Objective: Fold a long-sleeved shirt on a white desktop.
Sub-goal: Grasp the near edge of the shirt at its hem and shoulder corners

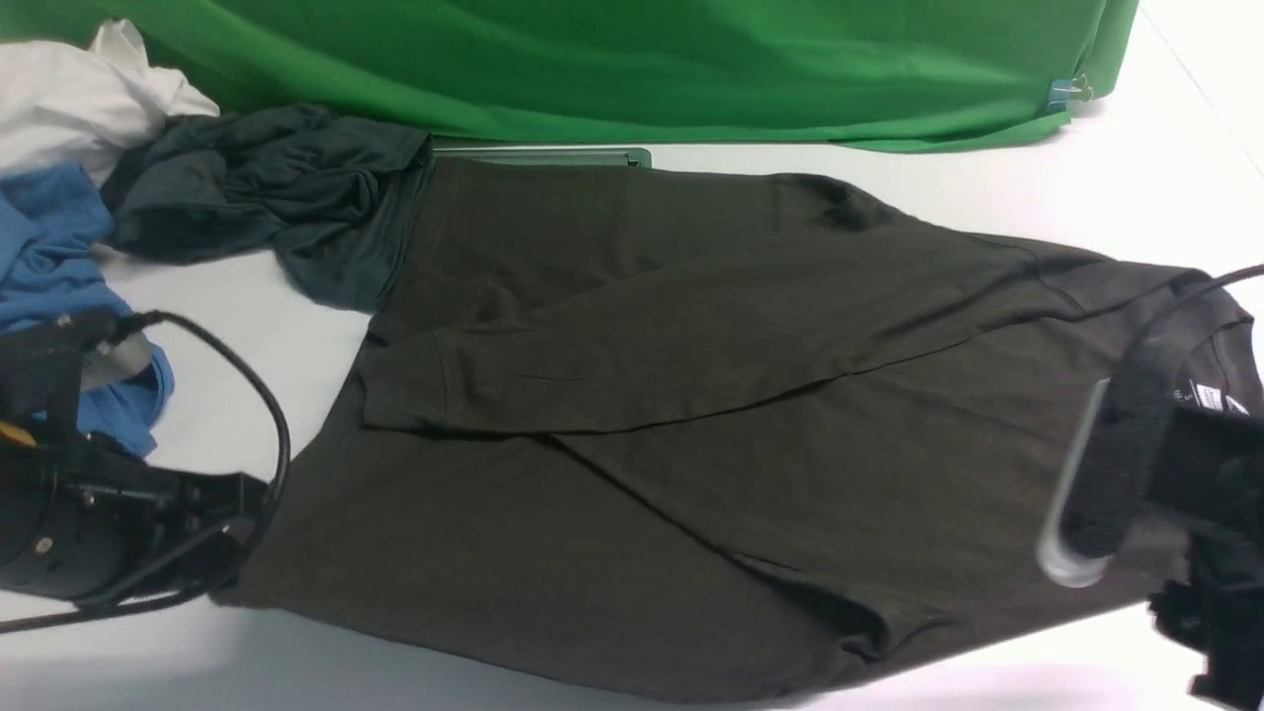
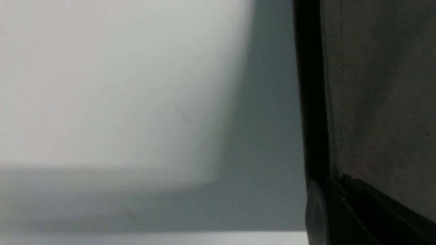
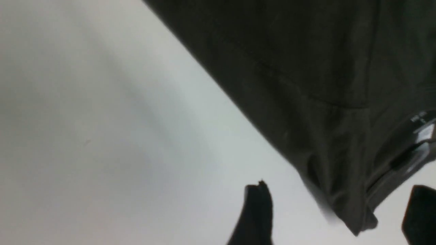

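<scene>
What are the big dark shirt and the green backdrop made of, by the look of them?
Shirt: matte knit, perhaps cotton; soft creases and a fine ribbed texture suggest it.

Green backdrop: woven or synthetic cloth, I can't tell which; faintly sheeny, hanging in smooth folds.

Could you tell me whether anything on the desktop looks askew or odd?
Yes: the shirt lies skewed, one sleeve slanting across its body, with a puckered fold at the near edge. Nothing looks spilled.
</scene>
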Robot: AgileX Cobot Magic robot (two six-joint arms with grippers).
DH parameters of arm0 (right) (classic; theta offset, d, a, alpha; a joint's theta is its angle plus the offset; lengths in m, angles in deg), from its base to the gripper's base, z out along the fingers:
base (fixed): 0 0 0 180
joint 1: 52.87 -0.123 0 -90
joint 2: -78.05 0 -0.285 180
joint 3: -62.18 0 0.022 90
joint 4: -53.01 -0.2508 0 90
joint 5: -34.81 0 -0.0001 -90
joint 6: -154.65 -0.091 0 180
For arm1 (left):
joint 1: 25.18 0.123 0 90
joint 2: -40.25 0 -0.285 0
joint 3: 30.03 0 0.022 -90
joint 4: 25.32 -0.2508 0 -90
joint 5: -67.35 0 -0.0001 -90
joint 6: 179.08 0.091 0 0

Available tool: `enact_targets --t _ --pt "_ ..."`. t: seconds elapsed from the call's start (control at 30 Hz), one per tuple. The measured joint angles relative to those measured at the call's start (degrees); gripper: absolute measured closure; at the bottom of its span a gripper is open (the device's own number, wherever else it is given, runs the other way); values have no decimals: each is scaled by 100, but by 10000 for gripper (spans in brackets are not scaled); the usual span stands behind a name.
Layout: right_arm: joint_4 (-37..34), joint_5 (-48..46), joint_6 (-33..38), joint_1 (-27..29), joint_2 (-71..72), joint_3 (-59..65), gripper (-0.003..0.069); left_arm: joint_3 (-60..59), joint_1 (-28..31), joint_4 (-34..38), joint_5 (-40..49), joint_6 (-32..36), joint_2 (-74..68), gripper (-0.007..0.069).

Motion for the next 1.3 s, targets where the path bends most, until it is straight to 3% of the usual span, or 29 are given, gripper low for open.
enact_targets --t 0.27,0.43,0.47,0.6,0.8,0.93,0.97,1.07,1.13,1.3 --pt "1 340 525 55 -873 7 143 -170 0 -150 -88 -114 11 598" --pt "1 987 643 476 -1229 7 183 -170 0 -153 -139 -114 16 598" --pt "6 1302 664 770 -1442 7 190 -174 0 -153 -165 -114 21 598" --pt "18 1415 713 1103 -1871 7 193 -174 0 -153 -171 -125 21 598" --pt "-357 1452 1103 1167 -2299 7 213 -174 0 -153 -204 -125 21 598" --pt "-459 1428 1218 1171 -2472 -49 318 -180 0 -135 -211 -120 21 598" --pt "-529 1398 1224 1171 -2522 -83 407 -180 0 -135 -211 -115 21 598" --pt "-588 1379 1231 1171 -2523 -93 573 -185 0 -129 -211 -115 21 598" --pt "-588 1353 1225 1173 -2485 -93 608 -191 0 -129 -211 -115 21 598" --pt "-704 1142 1221 1178 -2257 -55 617 -197 0 -86 -184 -87 21 598"
